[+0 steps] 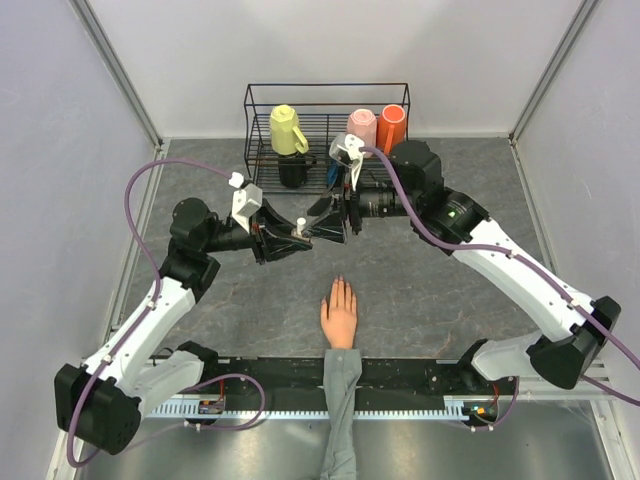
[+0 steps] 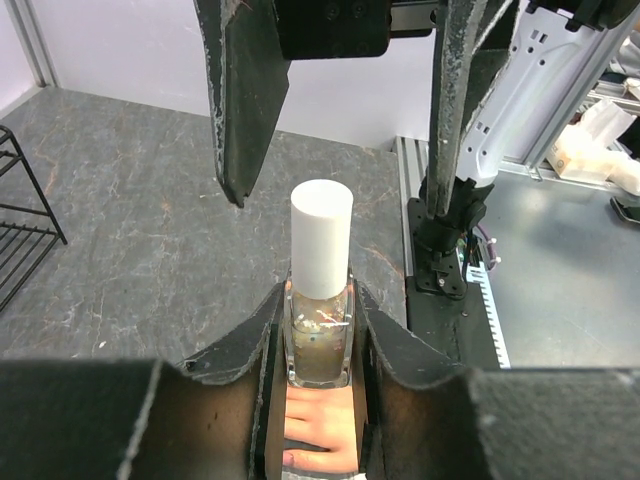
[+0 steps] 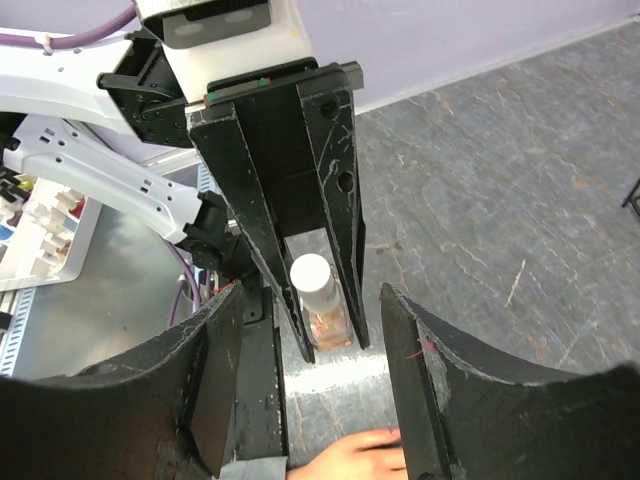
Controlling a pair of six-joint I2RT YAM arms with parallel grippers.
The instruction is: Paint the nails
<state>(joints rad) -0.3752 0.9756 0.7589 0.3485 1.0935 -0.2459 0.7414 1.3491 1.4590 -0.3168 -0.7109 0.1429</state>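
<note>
- The left arm reaches in over the table (image 1: 440,300) with its forearm raised, and the left gripper (image 1: 297,233) points toward the right arm. Its jaws are clamped on the glass body of a nail polish bottle (image 2: 320,335), which stands upright with the white cap (image 2: 322,236) clear above the fingers.
- The right arm bends in from the right side. The right gripper (image 1: 322,228) faces the left one with its jaws spread, one finger on each side of the cap and neither touching it. It holds nothing.
- The left wrist view shows the gap between cap and right fingers, which the top view does not resolve.
- The mannequin hand (image 1: 340,315) lies palm down near the table's front edge, below both grippers. The nails (image 1: 339,284) point away from the arm bases and are too small to judge.
- A wire rack (image 1: 262,93) at the back holds a yellow jug (image 1: 287,130), a pink cup (image 1: 362,125), an orange cup (image 1: 392,126) and a dark cup (image 1: 295,170).
</note>
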